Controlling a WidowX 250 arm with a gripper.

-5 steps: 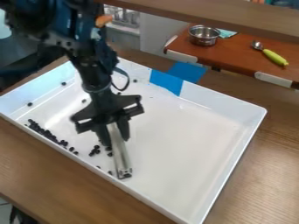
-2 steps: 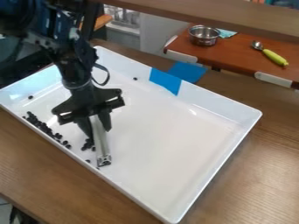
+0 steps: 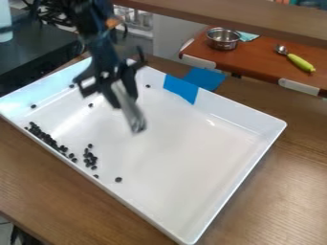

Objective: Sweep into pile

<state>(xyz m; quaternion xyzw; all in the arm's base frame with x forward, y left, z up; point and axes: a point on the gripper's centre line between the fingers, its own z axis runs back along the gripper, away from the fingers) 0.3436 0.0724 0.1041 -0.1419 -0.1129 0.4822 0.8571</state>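
Note:
My gripper [image 3: 121, 98] hangs over the upper-left part of the white tray [image 3: 211, 117], shut on a pale metallic bar [image 3: 130, 110] that slants down to the right, above the tray floor. Small black balls [image 3: 46, 138] lie in a band along the tray's left front wall. A looser cluster of black balls [image 3: 89, 157] sits just right of that band. One ball [image 3: 118, 179] rests alone nearer the front wall. Several single balls are scattered toward the left and back, one of them a ball [image 3: 147, 86] by the back wall.
Blue tape [image 3: 181, 89] covers part of the tray's back wall. Beyond the tray, a metal pot [image 3: 223, 38] and a spoon with a yellow-green handle [image 3: 300, 62] are on a reddish-brown surface. A wooden beam [image 3: 243, 16] crosses the top.
The gripper, with the bar, has risen and moved back and right from the front wall. Earlier, the tray shifted slightly left and the bar moved left; the cluster of balls now shows uncovered.

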